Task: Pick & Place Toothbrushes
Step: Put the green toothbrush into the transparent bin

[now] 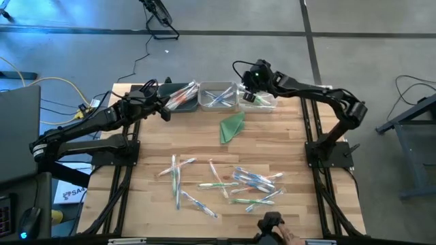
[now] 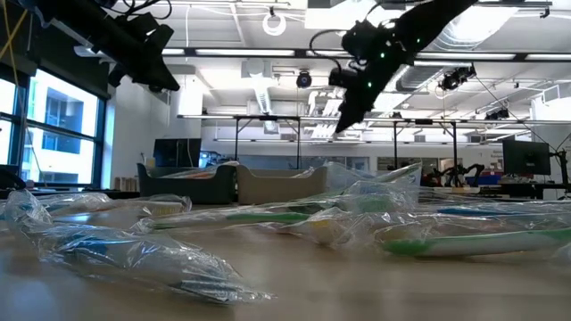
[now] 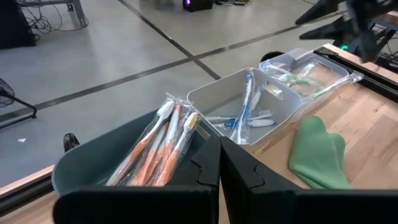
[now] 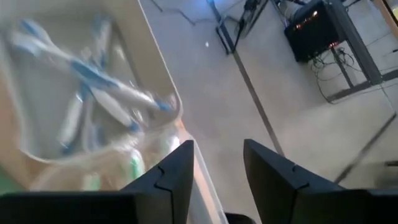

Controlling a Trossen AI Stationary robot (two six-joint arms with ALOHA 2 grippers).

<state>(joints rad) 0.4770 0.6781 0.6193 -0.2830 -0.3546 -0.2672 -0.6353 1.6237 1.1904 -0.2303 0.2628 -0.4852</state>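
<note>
At the table's left, white lettering on a box [image 1: 70, 193] below the edge is showing, too partial to read. The left gripper [image 1: 163, 109] is hovering beside the dark bin [image 1: 178, 99] at the back edge, its fingers [image 3: 239, 171] pressed together and holding nothing. That bin is carrying bagged toothbrushes with orange handles [image 3: 163, 147] and white heads, leaning against one wall.

Next along, the pale middle bin [image 1: 219, 96] is holding blue-and-white toothbrushes [image 3: 247, 111], some standing against its side. Just in front of it on the wooden table [image 1: 286, 143] a folded green cloth [image 1: 232, 126] is lying flat.

Across the table's near half, a loose scatter of toothbrushes [image 1: 225, 185] is lying in clear, crinkled wrappers: thin white sticks with green or blue accents, a few showing pink-orange, overlapping at odd angles. From table height the wrappers are glinting, green handles visible through the plastic.

Further right, the clear bin [image 1: 262, 100] is holding green-accented brushes in wrappers. The right gripper [image 1: 253, 92] is hanging over it, its two fingers [image 4: 171, 180] standing apart with a gap between them and nothing in the gap. At the near edge, a hand [image 1: 286, 237] is resting by a dark object.
</note>
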